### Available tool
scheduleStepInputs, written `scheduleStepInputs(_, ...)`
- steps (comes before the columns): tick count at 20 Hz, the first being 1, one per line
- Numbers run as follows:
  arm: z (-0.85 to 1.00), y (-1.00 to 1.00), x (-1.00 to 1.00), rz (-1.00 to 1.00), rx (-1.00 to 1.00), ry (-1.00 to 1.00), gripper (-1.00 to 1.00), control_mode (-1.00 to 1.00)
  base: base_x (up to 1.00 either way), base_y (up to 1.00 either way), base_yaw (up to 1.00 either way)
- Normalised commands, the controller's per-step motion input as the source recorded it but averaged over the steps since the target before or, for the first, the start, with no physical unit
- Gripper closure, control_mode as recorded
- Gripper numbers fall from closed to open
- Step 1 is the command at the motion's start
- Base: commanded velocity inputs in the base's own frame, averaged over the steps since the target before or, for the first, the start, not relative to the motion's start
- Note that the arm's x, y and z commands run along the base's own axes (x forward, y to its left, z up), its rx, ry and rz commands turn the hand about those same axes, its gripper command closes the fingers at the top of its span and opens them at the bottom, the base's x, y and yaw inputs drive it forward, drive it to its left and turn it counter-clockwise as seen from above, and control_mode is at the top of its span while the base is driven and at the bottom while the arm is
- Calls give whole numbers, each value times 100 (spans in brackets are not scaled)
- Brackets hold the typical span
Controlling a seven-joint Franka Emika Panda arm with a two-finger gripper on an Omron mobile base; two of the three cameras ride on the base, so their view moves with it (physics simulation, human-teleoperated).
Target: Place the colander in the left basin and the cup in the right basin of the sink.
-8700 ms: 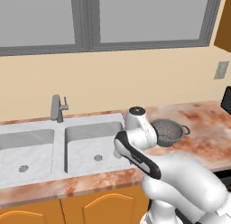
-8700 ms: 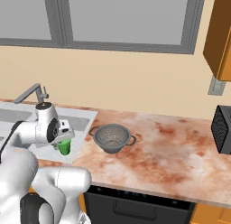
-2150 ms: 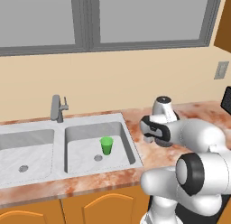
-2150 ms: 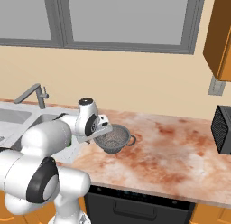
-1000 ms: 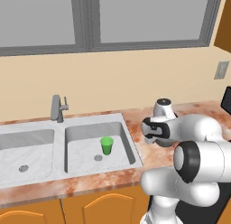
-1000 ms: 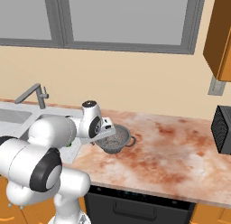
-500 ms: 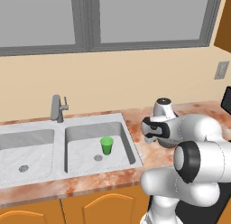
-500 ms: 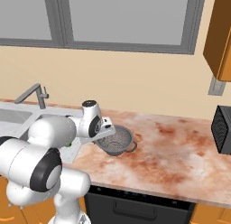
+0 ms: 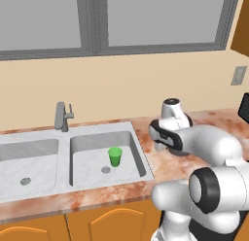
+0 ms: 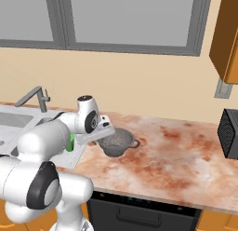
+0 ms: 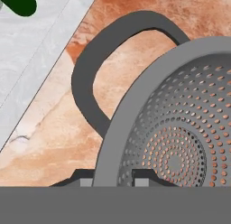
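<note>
Tool: the tool [image 11: 113, 181] is at the colander [image 10: 117, 141], its two dark finger tips astride the rim, one outside the wall and one inside; the gap between them is narrow and the rim fills it, so it grips the colander by the rim.
Tool in base views: in the right base view the pale hand reaches over the near-left edge of the colander; in the left base view the arm hides the fingers.
Colander: one, dark grey and perforated, on the tabletop [image 10: 176, 155] just right of the sink [image 9: 58, 160], not in either basin; it looks slightly tipped in the right base view; a loop handle [image 11: 90, 78] arches off the rim toward the sink.
Cup: one, bright green [image 9: 115, 156], upright in the right basin [image 9: 87, 162], just beside the round drain; in the hand view it is a dark green shape at the top left corner.
Left basin: one [image 9: 34, 162], pale marbled, with its own round drain [image 9: 25, 180].
Faucet: one, grey metal [image 9: 61, 116], at the back edge between the two basins.
Tabletop: reddish-brown and cream marbled stone, running from the sink to the right.
Room: cream wall, a grey-framed window [image 9: 97, 21] above the sink, orange wooden cabinet doors [image 9: 112, 225] below, a wall socket [image 10: 222, 89] at right, a dark appliance [image 10: 228, 133] at the tabletop's far right, and a wooden upper cabinet [image 10: 225, 34].
</note>
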Motion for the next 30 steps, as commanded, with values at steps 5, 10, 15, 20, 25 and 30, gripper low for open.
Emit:
scheduleStepInputs(5,45,18,-16,-2,-10,6,100,-100,0,0,0)
scheduleStepInputs(10,26,11,-14,-1,-8,2,100,-100,0,0,0)
scheduleStepInputs(15,0,-2,0,0,0,0,100,-100,0,0,0)
scheduleStepInputs(20,0,0,0,0,0,0,100,100,0,0,0)
scheduleStepInputs(25,0,0,0,0,0,0,100,100,-7,8,0)
scheduleStepInputs(30,0,0,0,0,0,0,100,100,-29,47,-1)
